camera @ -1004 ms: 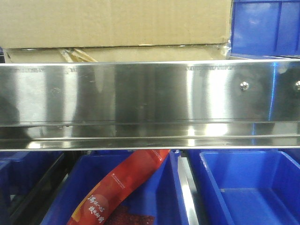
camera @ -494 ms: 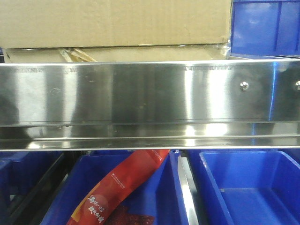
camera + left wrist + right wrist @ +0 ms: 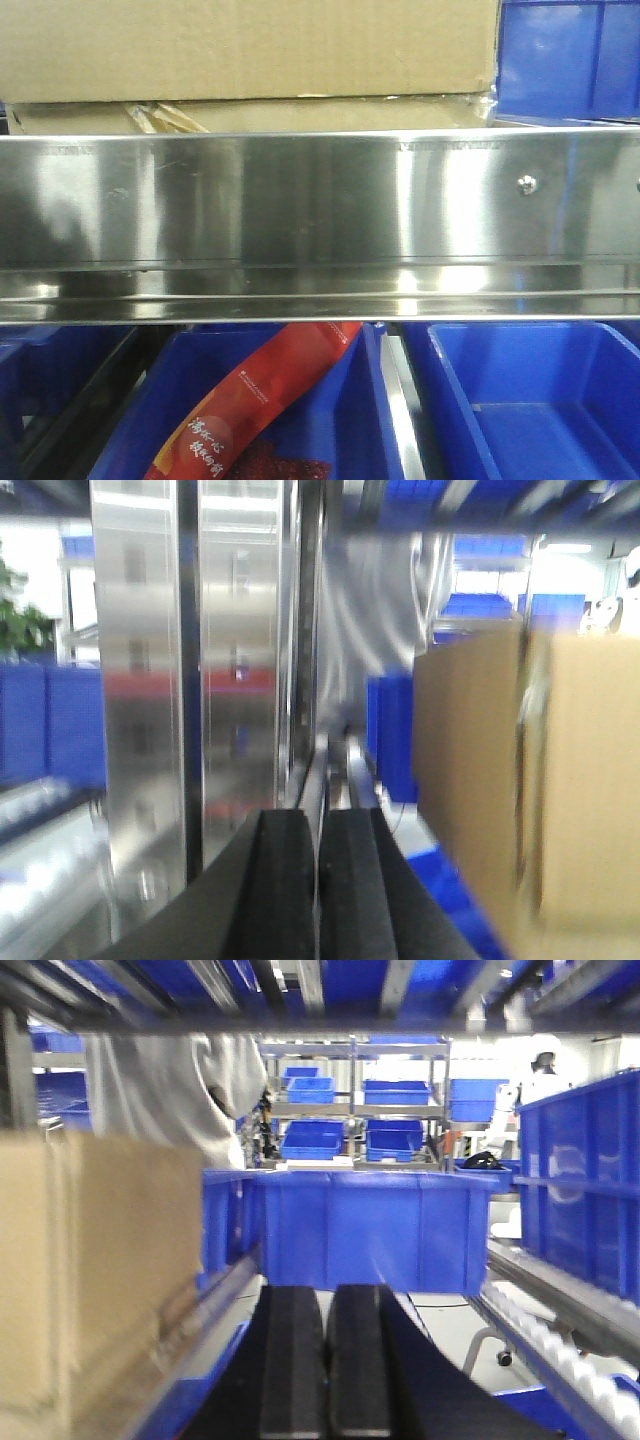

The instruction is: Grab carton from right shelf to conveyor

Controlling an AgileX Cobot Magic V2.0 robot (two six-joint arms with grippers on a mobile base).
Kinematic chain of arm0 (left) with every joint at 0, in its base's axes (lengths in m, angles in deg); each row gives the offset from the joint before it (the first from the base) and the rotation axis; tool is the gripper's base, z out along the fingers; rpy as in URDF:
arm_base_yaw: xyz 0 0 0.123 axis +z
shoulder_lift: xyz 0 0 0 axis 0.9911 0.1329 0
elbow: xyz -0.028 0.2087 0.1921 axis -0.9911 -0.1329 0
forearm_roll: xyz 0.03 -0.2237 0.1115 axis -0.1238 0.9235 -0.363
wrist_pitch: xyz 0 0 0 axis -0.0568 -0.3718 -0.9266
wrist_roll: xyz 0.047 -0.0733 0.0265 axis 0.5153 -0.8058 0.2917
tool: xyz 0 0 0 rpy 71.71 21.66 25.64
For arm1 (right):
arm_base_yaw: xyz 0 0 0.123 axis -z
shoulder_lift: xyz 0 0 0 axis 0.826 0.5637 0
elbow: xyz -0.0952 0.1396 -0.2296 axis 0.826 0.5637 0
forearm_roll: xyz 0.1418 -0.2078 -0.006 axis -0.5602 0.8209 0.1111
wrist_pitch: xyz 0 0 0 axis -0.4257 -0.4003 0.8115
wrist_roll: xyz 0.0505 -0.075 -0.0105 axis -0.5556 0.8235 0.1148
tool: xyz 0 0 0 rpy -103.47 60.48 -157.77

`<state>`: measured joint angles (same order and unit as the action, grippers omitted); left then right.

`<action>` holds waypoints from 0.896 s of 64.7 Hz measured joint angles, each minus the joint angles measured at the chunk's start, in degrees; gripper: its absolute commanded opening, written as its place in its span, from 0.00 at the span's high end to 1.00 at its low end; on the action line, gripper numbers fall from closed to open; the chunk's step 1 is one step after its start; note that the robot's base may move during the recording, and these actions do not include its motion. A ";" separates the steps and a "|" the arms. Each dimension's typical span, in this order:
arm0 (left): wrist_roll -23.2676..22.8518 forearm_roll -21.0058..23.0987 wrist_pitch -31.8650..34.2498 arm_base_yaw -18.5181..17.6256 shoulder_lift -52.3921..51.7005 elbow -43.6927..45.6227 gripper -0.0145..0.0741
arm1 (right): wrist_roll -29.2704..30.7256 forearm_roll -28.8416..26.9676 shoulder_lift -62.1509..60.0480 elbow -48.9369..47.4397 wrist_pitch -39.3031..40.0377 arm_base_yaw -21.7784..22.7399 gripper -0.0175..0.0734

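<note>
Carton [image 3: 250, 50] on right shelf [image 3: 300, 200]; L pincer [image 3: 318, 880], R pincer [image 3: 325, 1360] closed, empty.

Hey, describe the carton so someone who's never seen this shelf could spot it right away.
Find the broad shiny steel rail crossing the front view. Just above it sits the carton, wide and plain brown. The bin to its right is blue plastic; the carton is cardboard.
</note>
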<state>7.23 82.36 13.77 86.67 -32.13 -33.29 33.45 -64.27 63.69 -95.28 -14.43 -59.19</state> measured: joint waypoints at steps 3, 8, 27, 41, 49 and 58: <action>0.00 0.00 -2.49 -0.22 1.81 3.52 0.65 | 0.00 -0.12 1.60 -3.23 -2.93 0.00 0.67; 0.00 0.00 -4.98 -1.03 5.25 8.20 0.48 | 0.00 -0.22 5.31 -8.33 -5.61 0.00 0.47; 0.00 0.24 -8.99 -4.03 15.17 15.84 0.31 | 0.00 -0.80 16.95 -14.36 -7.02 -0.13 0.20; 0.50 0.48 -12.40 -13.56 21.21 24.97 0.31 | 0.00 -4.12 24.40 -22.11 -11.73 -4.61 0.20; 0.71 0.48 -16.19 -20.09 28.76 31.93 0.31 | 0.00 -4.34 31.76 -28.36 -14.79 -8.96 0.20; 1.10 0.48 -19.84 -25.08 39.84 40.87 0.31 | 0.00 -4.45 42.73 -37.71 -20.58 -13.37 0.20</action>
<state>8.33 82.84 -6.07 61.59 7.71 7.58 33.45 -68.72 106.42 -132.99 -35.01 -72.56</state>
